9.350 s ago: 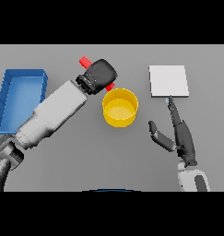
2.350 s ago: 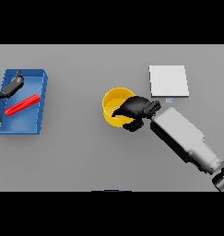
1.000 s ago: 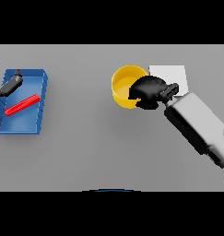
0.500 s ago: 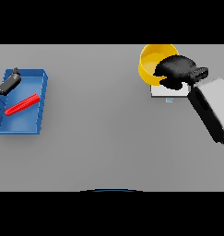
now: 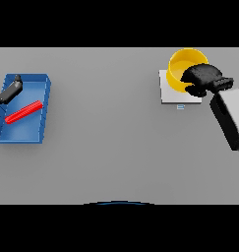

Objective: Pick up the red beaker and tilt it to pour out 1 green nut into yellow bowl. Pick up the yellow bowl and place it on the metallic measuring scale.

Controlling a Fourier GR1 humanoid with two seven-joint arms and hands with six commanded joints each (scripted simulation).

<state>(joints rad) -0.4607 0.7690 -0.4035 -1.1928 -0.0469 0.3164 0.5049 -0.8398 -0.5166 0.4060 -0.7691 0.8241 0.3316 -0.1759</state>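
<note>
The yellow bowl point(image 5: 181, 69) is at the far right of the table, over the back part of the metallic measuring scale point(image 5: 171, 93), a pale square plate. My right hand point(image 5: 203, 80) is curled round the bowl's right rim. The bowl's inside shows no nut that I can make out. The red beaker point(image 5: 23, 111) lies on its side in the blue tray point(image 5: 40, 115) at the far left. My left hand point(image 5: 9, 90) shows at the left edge above the tray's rim, its fingers relaxed and holding nothing.
A small label mark point(image 5: 180, 107) sits just in front of the scale. The blue tray stands close to the table's left edge.
My right hand has carried the yellow bowl rightward and back, from beside the scale to over it. The left hand has stayed by the tray with the beaker lying inside.
</note>
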